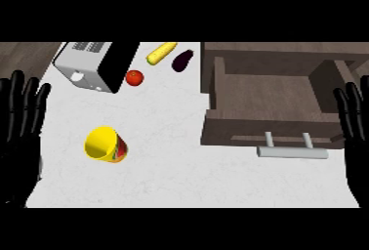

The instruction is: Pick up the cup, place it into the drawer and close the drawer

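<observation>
White tabletop (pixel 187 176) fills most of the head view, and the yellow cup (pixel 105 144) stands on it toward the left, upright so that its open mouth faces up, with a red and green band showing on its outer wall at the lower right. Nothing touches the cup; it sits well apart from both hands and from the drawer. At the right stands the dark wooden drawer (pixel 270 97), pulled open, its bare inside showing and its front panel carrying a pale grey bar handle (pixel 291 152) on two short posts, which juts out over the tabletop. The left hand (pixel 20 127) shows along the left edge, resting with its fingers (pixel 30 97) straight, pointing up and slightly spread, holding nothing. The right hand (pixel 352 122) shows along the right edge, just beside the drawer's right side, its fingers likewise straight and upright, close together and empty. At the upper left sits a silver and black toaster (pixel 90 66), with a red tomato (pixel 134 77) just beside its lower right corner. Farther up lie a yellow corn cob (pixel 161 52) and a dark purple eggplant (pixel 182 60), near each other and close to the drawer's left wall.
</observation>
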{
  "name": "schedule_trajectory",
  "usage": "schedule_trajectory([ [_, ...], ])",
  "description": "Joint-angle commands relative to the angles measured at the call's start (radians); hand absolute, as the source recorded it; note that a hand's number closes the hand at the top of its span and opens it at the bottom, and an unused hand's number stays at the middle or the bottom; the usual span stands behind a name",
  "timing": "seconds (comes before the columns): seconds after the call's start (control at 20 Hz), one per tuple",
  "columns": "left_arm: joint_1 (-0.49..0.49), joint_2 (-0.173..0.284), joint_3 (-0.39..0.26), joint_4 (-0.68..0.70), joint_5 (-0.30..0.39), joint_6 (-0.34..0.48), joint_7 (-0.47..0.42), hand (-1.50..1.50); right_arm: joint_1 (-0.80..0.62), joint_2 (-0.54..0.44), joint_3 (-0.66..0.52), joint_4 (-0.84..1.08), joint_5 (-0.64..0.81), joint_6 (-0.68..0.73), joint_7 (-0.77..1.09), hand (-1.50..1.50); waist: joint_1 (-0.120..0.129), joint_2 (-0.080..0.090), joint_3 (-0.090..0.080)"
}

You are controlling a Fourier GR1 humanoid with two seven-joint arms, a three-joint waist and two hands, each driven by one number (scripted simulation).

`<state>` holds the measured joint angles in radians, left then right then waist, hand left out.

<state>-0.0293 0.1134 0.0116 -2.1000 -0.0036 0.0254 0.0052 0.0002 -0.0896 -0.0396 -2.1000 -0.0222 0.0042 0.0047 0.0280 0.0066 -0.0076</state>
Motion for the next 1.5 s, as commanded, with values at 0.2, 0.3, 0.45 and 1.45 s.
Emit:
schedule_trajectory([
  [0.2,-0.023,0.170,0.005,0.048,0.390,-0.412,-0.053,-1.50,-0.027,0.016,0.049,0.030,0.026,0.010,-0.041,-1.50,-0.030,-0.003,0.004],
  [0.3,0.072,0.137,-0.050,0.126,0.508,-0.443,0.050,-1.50,0.007,-0.018,0.112,0.045,0.019,0.078,0.041,-1.50,-0.026,0.003,0.002],
  [0.45,0.072,0.245,0.075,0.264,0.673,-0.589,0.022,-1.50,-0.021,-0.037,0.087,0.078,-0.010,0.100,0.043,-1.50,-0.024,0.002,0.005],
  [1.45,-0.229,0.273,0.177,1.127,0.197,-0.839,-0.402,-1.50,-0.200,-0.071,-0.010,0.218,-0.061,0.153,0.050,-1.50,-0.036,-0.003,0.007],
])
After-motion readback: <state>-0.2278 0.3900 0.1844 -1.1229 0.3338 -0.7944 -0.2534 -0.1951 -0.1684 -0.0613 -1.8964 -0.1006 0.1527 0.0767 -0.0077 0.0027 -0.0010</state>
